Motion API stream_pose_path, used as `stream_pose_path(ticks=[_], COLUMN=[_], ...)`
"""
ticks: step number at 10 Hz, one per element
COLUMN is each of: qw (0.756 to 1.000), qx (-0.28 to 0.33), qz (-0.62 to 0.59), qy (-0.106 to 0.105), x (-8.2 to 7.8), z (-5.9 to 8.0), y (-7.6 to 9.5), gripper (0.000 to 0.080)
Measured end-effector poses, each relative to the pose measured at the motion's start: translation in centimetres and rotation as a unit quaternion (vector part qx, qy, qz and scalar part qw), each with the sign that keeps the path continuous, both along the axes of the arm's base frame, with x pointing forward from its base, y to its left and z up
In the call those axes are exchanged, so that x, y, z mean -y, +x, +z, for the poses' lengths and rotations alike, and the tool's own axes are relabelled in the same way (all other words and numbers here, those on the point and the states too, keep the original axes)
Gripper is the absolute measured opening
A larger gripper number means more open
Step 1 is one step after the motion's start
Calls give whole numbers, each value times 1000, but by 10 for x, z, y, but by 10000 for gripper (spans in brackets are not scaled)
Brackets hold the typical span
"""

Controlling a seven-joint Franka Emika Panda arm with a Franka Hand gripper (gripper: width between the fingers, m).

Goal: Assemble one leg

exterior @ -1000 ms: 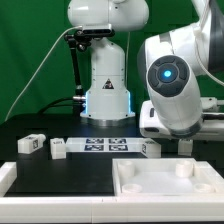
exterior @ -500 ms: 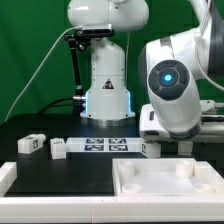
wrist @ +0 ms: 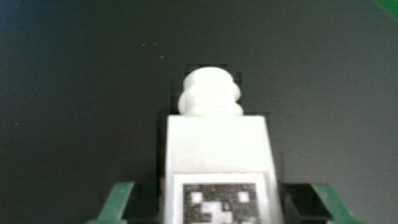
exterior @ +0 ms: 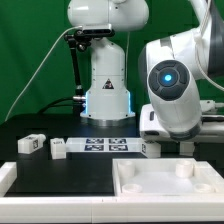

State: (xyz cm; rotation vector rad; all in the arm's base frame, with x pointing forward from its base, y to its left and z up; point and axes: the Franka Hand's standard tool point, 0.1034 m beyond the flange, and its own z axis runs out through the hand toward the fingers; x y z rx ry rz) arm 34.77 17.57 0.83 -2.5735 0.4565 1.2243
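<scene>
In the wrist view a white leg (wrist: 219,150) lies between my gripper's (wrist: 221,205) green fingers (wrist: 121,201), its black-and-white tag facing the camera and its rounded peg pointing away. The jaws are closed on it. In the exterior view the gripper (exterior: 166,146) is low over the table behind the tray-like part, and this leg (exterior: 150,148) shows beside it. Two more legs (exterior: 32,144) (exterior: 58,148) lie at the exterior view's left.
The large white tray-like part (exterior: 122,181) with a raised rim lies in front at the exterior view's right. The marker board (exterior: 108,146) lies at the table's middle. The robot base (exterior: 107,80) stands behind it.
The arm shifted slightly lower and toward the exterior view's right between the oldest frame and half a second ago. Since then the jaws have closed on the leg.
</scene>
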Motion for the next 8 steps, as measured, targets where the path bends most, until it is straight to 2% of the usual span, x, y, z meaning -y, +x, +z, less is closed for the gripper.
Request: stream_pose_path(ticks=[4, 5, 7, 8], qw=[1000, 1000, 1000, 1000], qx=[-1, -13, 6, 4], qz=[0, 2, 21, 20], qy=[0, 8, 8, 11], x=[1, 7, 21, 24], z=[1, 20, 60, 68], y=[1, 9, 29, 34], gripper=[284, 285, 285, 285])
